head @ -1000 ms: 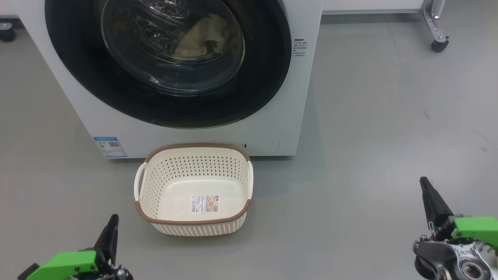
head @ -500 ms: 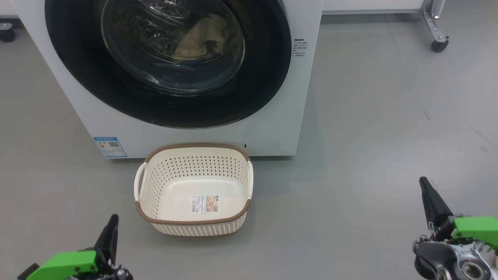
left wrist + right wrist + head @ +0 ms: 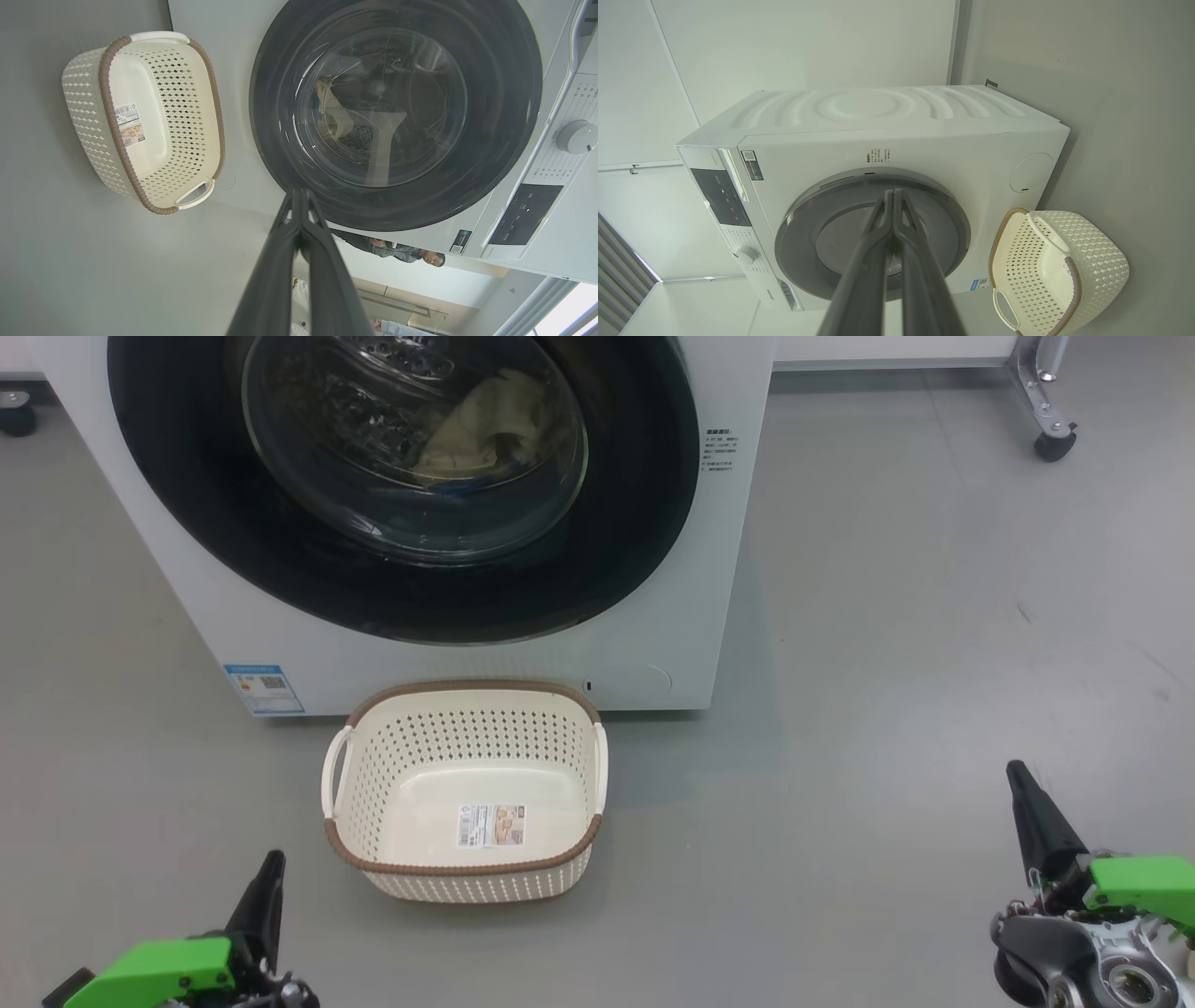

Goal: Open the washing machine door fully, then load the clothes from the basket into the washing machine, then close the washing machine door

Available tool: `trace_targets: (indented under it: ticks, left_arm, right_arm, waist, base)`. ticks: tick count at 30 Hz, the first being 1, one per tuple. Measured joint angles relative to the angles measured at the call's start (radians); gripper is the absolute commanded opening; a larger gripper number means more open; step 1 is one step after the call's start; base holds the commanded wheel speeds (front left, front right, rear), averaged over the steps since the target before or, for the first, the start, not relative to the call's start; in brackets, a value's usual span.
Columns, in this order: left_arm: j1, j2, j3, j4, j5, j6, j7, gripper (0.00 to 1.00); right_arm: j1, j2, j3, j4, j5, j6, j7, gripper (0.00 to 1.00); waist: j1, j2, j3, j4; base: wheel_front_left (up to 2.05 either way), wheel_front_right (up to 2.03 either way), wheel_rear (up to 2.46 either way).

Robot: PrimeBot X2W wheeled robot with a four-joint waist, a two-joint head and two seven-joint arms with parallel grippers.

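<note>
Ahead of you, basket (image 3: 467, 686) sits by washing machine (image 3: 653, 653), under closed door (image 3: 635, 523); caster (image 3: 1055, 443) far right; left gripper (image 3: 273, 863), right gripper (image 3: 1018, 775) pinched closed, empty.

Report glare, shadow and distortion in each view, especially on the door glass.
Head view: reflections streak the washing machine door, but the clothes read through it; the basket casts a soft shadow rightward. Left wrist view: pale streaks cross the glass; wide-angle lens slightly bows the washing machine. Right wrist view: sheen turns the door grey, hiding what is inside.

fingers (image 3: 262, 899): long, dark | wrist covers (image 3: 163, 969): bright green | right wrist (image 3: 1064, 947): grey metal
</note>
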Motion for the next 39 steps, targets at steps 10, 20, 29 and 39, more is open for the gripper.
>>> trace_targets:
  ticks: [10, 20, 29, 39]
  left_arm:
    - [0.000, 0.000, 0.000, 0.000, 0.000, 0.000, 0.000, 0.00]
    - [0.000, 0.000, 0.000, 0.000, 0.000, 0.000, 0.000, 0.00]
    - [0.000, 0.000, 0.000, 0.000, 0.000, 0.000, 0.000, 0.00]
    - [0.000, 0.000, 0.000, 0.000, 0.000, 0.000, 0.000, 0.00]
  right_arm:
    - [0.000, 0.001, -0.002, 0.000, 0.000, 0.000, 0.000, 0.00]
    - [0.000, 0.002, -0.002, 0.000, 0.000, 0.000, 0.000, 0.00]
    - [0.000, 0.003, -0.003, 0.000, 0.000, 0.000, 0.001, 0.00]
    - [0.000, 0.003, -0.003, 0.000, 0.000, 0.000, 0.001, 0.00]
  waist:
    - [0.0000, 0.0000, 0.000, 0.000]
    - [0.0000, 0.0000, 0.000, 0.000]
    - [0.0000, 0.0000, 0.000, 0.000]
    - [0.0000, 0.0000, 0.000, 0.000]
  base:
    - [0.00, 0.00, 0.00]
    - [0.00, 0.00, 0.00]
    - [0.00, 0.00, 0.00]
    - [0.00, 0.00, 0.00]
